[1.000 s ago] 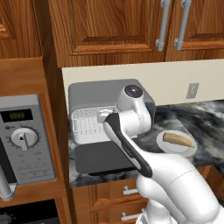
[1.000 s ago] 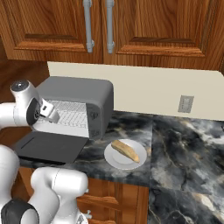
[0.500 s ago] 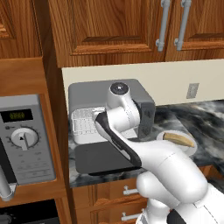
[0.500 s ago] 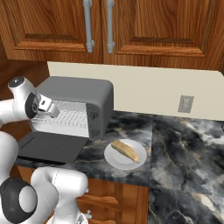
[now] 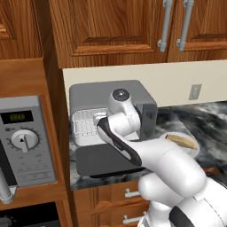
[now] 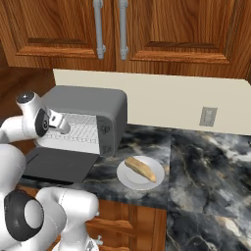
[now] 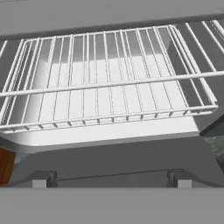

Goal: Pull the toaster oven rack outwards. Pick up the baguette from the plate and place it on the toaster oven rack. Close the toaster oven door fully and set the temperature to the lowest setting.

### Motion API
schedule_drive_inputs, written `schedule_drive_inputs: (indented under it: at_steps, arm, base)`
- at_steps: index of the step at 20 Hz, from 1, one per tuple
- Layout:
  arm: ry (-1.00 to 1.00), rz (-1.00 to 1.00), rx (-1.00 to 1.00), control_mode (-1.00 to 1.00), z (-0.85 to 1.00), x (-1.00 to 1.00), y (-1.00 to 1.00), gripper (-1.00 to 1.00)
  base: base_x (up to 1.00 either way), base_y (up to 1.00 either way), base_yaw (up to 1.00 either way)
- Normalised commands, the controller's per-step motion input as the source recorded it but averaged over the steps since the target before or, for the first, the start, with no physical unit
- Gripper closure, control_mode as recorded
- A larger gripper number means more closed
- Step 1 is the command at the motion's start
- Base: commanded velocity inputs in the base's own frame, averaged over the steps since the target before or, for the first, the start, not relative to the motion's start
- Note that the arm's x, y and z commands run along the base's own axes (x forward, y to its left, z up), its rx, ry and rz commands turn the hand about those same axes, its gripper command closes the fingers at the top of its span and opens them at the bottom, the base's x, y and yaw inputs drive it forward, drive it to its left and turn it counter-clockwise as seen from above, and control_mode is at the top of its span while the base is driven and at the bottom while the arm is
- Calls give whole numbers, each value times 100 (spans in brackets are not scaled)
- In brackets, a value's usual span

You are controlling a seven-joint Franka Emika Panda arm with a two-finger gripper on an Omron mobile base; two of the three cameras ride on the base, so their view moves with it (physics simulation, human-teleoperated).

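The two-finger gripper (image 6: 62, 125), jaws wide apart and empty, has swung left to the mouth of the grey boxy toaster oven (image 6: 88, 105). Its white-silver wire rack (image 7: 105, 78) sits above the dropped dark door (image 6: 56, 165), so pulling it out looks next. The tan baguette (image 6: 140, 169) waits on the round white plate (image 6: 126, 177) near the counter's front edge.

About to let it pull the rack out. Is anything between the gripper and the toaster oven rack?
Nothing visible. The toaster oven door lies folded down flat, and the open gripper faces the toaster oven rack front edge directly.

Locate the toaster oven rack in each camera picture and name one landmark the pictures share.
Left base view: toaster oven rack at centre left, inside the oven mouth.
Right base view: left of centre, behind the hand.
Hand view: across the upper middle.
Shared landmark: the lowered toaster oven door.
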Motion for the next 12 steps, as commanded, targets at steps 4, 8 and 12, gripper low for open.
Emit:
schedule_drive_inputs:
  at_steps: [4, 8, 12]
  arm:
    - [-3, 16, 14, -100, -10, 17, -28, -100]
    - [-6, 16, 12, -100, -2, 5, -18, -100]
    - [-4, 12, 1, -100, -21, 9, 0, -100]
  base:
    - [0, 0, 0]
    - [0, 0, 0]
    - [0, 0, 0]
